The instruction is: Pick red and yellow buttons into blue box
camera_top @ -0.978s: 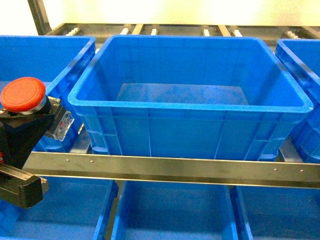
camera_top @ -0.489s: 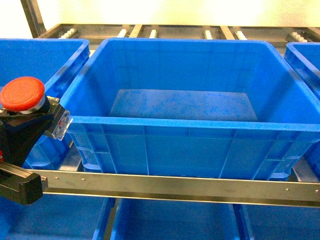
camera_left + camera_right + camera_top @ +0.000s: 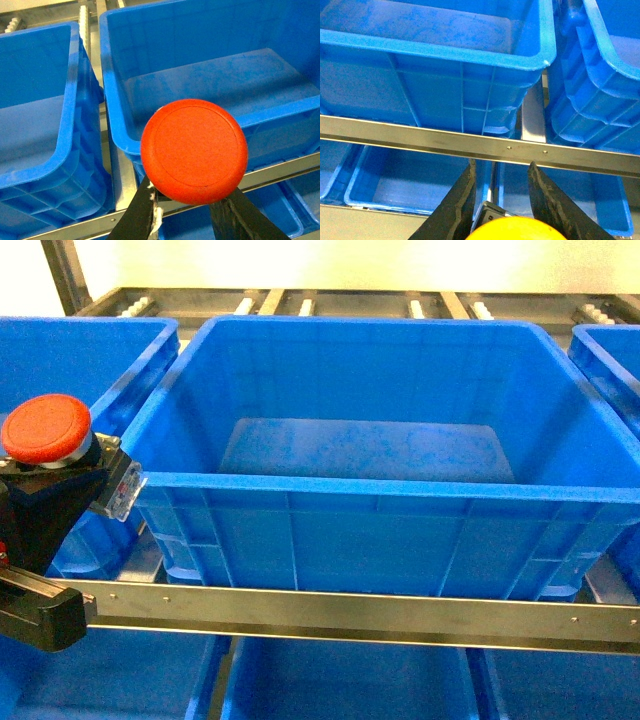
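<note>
Two claws each grip a button: left claw (image 3: 45,495) carries the red button (image 3: 45,427) beside the blue box (image 3: 375,485), ready to drop in; right claw (image 3: 501,200) grips the yellow button (image 3: 512,229).

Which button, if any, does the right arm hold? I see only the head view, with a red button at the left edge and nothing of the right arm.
Observer: The right wrist view shows a yellow button between the right gripper's fingers.
Operator: Is that arm over the middle blue box yet?
Observer: No. Its camera looks at the middle blue box from outside and above the rim, with the metal rail of the rack ahead of it.
Operator: And the red one's cap, is it whole?
Observer: The left wrist view faces the red button head-on; its cap looks round and unbroken.
</note>
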